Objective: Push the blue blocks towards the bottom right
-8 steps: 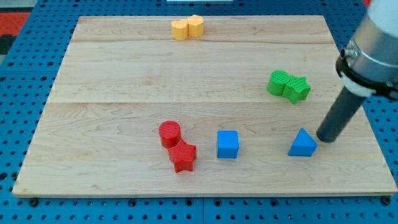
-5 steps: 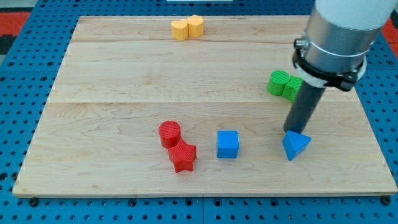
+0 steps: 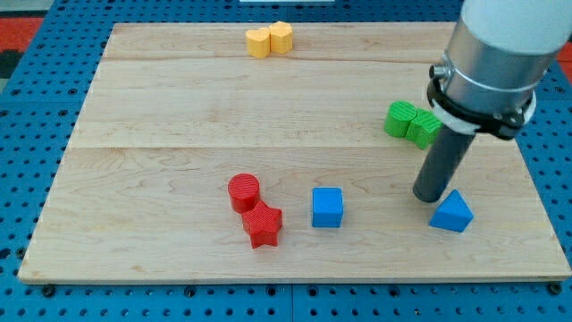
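Sitting just below and to the view's right of my tip (image 3: 428, 198), the blue triangular block (image 3: 452, 213) lies close to the wooden board's (image 3: 179, 116) bottom right area, near the tip and perhaps touching it; the angle does not settle which. My tip is a bare rod end with nothing to clasp or let go, so it grips no block; it stands on the board with the dark rod rising toward the view's top right into the arm's grey body (image 3: 496, 54).

Off to the view's left of my tip, well apart from it, rests the blue cube (image 3: 327, 207), at about the same height in the view. Farther left again, the red cylinder (image 3: 243, 191) and the red star-shaped block (image 3: 263, 224) sit touching each other, the star lower and slightly right of the cylinder.

Above my tip, toward the view's top, two green blocks (image 3: 411, 122) stand pressed together, the right one partly hidden behind the rod, its shape hard to make out. Far up and left of the tip, near the board's top edge, two yellow blocks (image 3: 269, 39) sit side by side, touching. Around the board lies a blue pegboard surface (image 3: 27, 161).
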### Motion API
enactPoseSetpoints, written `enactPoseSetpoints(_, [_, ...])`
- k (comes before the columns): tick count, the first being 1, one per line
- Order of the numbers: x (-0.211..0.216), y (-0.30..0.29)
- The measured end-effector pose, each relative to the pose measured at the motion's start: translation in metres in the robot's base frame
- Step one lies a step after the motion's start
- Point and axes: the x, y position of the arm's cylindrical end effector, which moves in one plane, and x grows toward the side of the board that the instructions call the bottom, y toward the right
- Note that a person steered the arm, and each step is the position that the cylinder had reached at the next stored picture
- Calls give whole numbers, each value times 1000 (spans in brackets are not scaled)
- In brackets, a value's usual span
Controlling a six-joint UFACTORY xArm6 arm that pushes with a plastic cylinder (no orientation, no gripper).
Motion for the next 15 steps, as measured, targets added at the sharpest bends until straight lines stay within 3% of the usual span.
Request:
enactPoseSetpoints(2, [22, 35])
enactPoseSetpoints(3, [7, 26])
enactPoseSetpoints(5, [-25, -93])
enactPoseSetpoints(9, [0, -123])
enactPoseSetpoints(10, [0, -115])
enactPoseSetpoints(12, [36, 4])
enactPoseSetpoints(13, [69, -30])
enactPoseSetpoints(14, [68, -84])
enactPoseSetpoints(15, [72, -102])
